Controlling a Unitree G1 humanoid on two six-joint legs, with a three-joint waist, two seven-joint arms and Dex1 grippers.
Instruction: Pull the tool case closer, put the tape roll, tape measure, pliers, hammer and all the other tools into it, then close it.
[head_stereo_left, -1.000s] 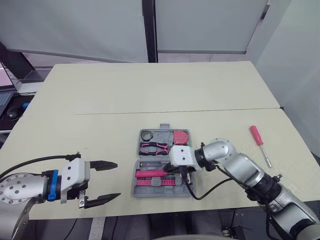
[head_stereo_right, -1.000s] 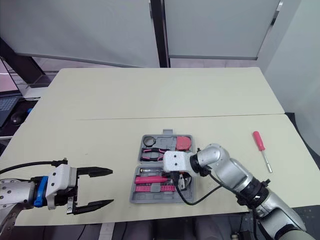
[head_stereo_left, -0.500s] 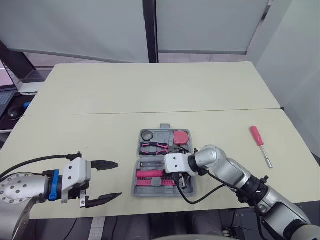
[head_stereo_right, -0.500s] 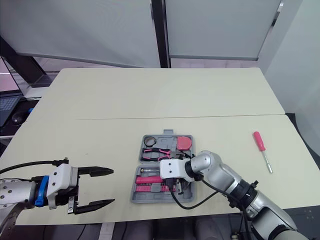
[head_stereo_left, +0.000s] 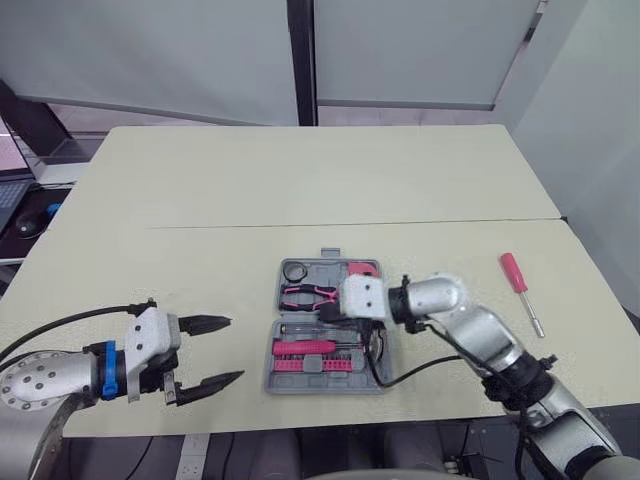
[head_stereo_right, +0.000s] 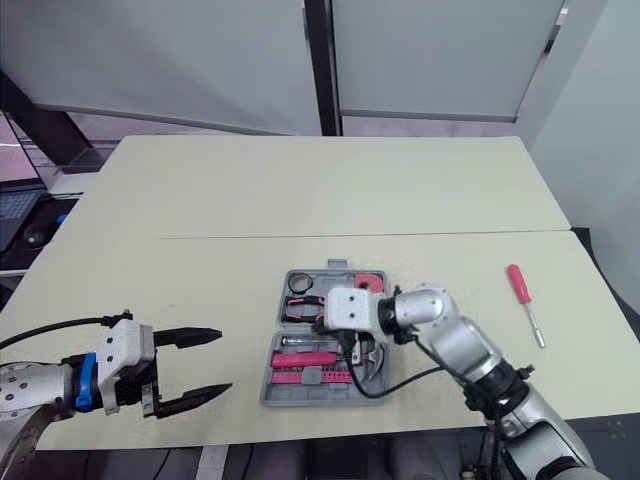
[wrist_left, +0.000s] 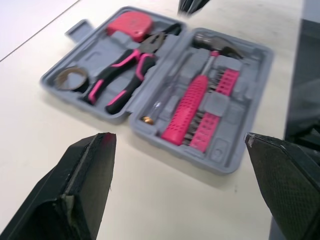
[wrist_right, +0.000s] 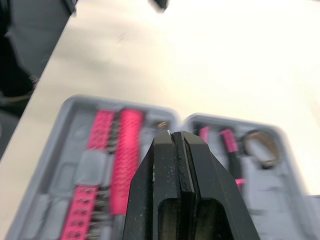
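Reaching in from the lower left of the head view, the left gripper hangs just above the table with its two black fingers spread wide and nothing between them, their tips pointing right toward the tool case. That case lies open and flat in the lower middle of the frame, well apart from the left gripper, its hinge running left to right so that one grey half sits above the other. In the upper half the tape roll rests at the left corner, the pliers lie across just below it with pink handles to the left and nose to the right, and the tape measure fills the right corner. In the lower half the hammer lies left to right, pink handle toward the left and head toward the right, with a row of pink bits alongside it, nearer the frame's bottom. Over the right part of the case hangs the right gripper, its fingers pressed flat together and empty, aimed leftward across the case. Farther right, alone on the table, a screwdriver lies slanted, pink handle toward the top of the frame and metal shaft toward the lower right.
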